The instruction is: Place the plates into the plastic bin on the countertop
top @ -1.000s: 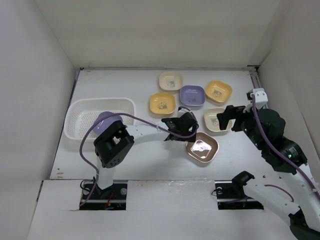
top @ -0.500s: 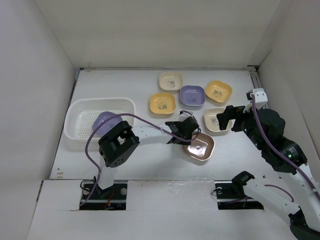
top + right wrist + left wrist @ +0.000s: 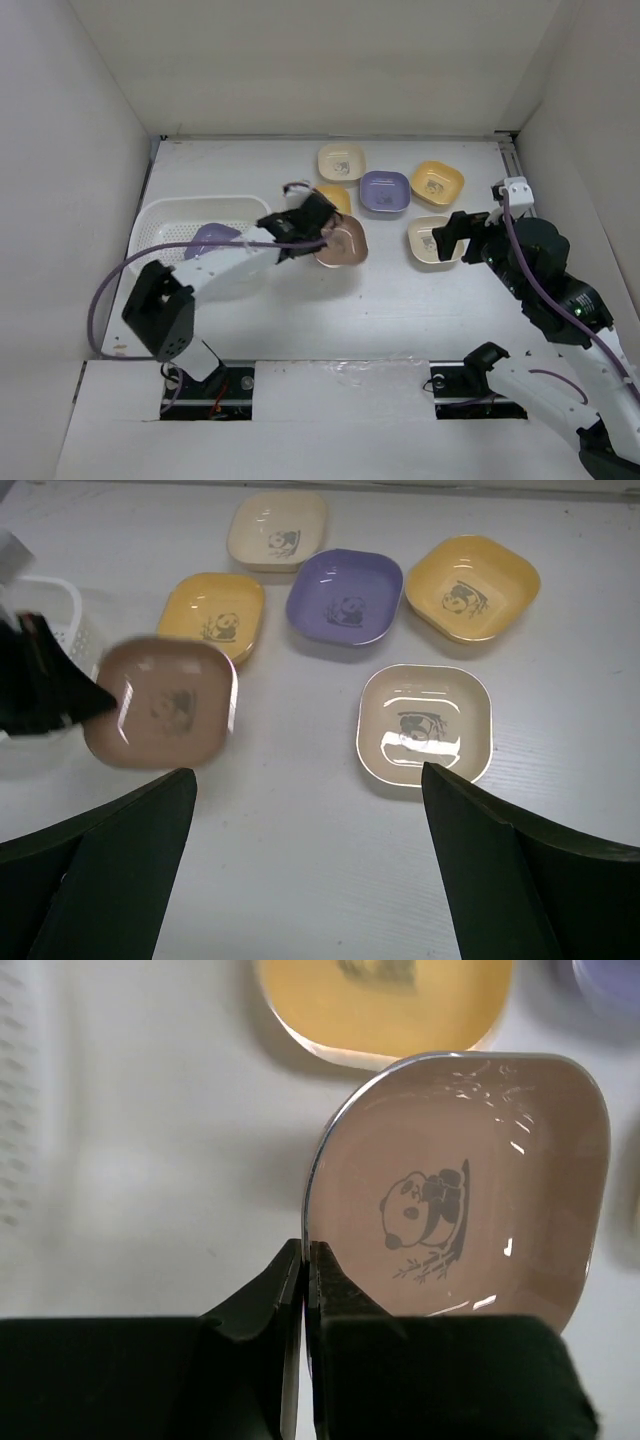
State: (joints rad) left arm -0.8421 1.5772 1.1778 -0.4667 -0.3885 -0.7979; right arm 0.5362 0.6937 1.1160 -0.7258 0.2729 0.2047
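My left gripper [image 3: 318, 234] is shut on the left rim of a brown plate [image 3: 343, 243], holding it above the countertop [image 3: 300, 310] just right of the plastic bin [image 3: 160, 222]. In the left wrist view the jaws [image 3: 306, 1256] pinch the rim of that plate [image 3: 470, 1180], panda print up. A purple plate [image 3: 208, 240] lies in the bin. My right gripper [image 3: 458, 236] is open with nothing in it, beside a beige plate [image 3: 436, 242]; from its wrist camera the gripper [image 3: 305, 820] looks down on that plate [image 3: 425, 722].
On the countertop lie a cream plate [image 3: 341, 162], a purple plate [image 3: 385, 191], an orange plate [image 3: 437, 183] and an orange-yellow plate [image 3: 336, 196], partly behind my left gripper. White walls enclose the work surface on three sides.
My left gripper has shut on the brown plate's rim, lifted it and carried it back and left toward the bin. The right arm has not moved.
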